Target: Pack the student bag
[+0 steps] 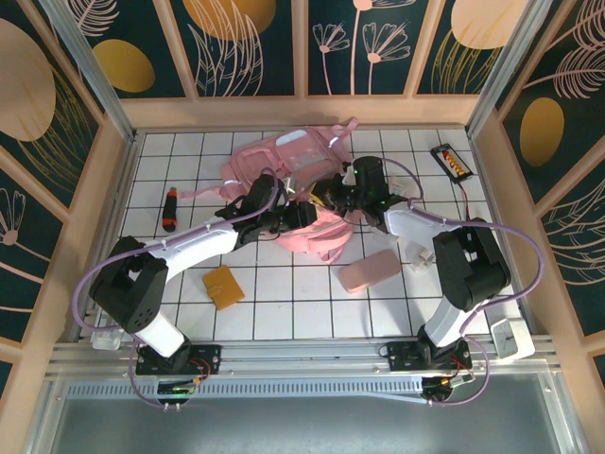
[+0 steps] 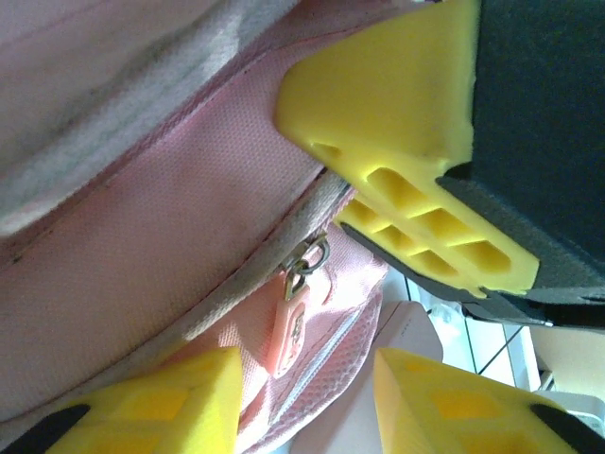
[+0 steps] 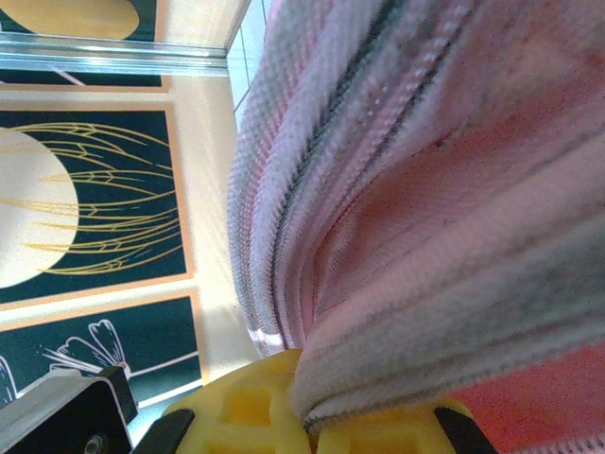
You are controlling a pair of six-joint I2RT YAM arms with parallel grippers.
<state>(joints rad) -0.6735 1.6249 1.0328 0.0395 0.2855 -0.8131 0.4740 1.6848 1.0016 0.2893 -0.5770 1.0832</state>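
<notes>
The student bag [image 1: 274, 161], a big soft pink backpack, lies at the back middle of the table. My right gripper [image 1: 333, 197] is shut on a fold of its zip-edged fabric [image 3: 425, 284], pinched between the yellow fingers [image 3: 236, 416]. My left gripper [image 2: 312, 402] is up over the middle of the bag, open. A pink zipper pull [image 2: 291, 317] hangs in the gap just ahead of its fingers [image 2: 189, 397], touching neither. The right gripper's fingers [image 2: 397, 95] hold the bag's edge just above that pull.
A small flat pink case [image 1: 369, 271] lies right of the bag's front. An orange-brown pad [image 1: 223, 287] lies front left, and a red and black marker [image 1: 170, 210] at the left. A black case [image 1: 452, 163] is back right. Wooden walls ring the table.
</notes>
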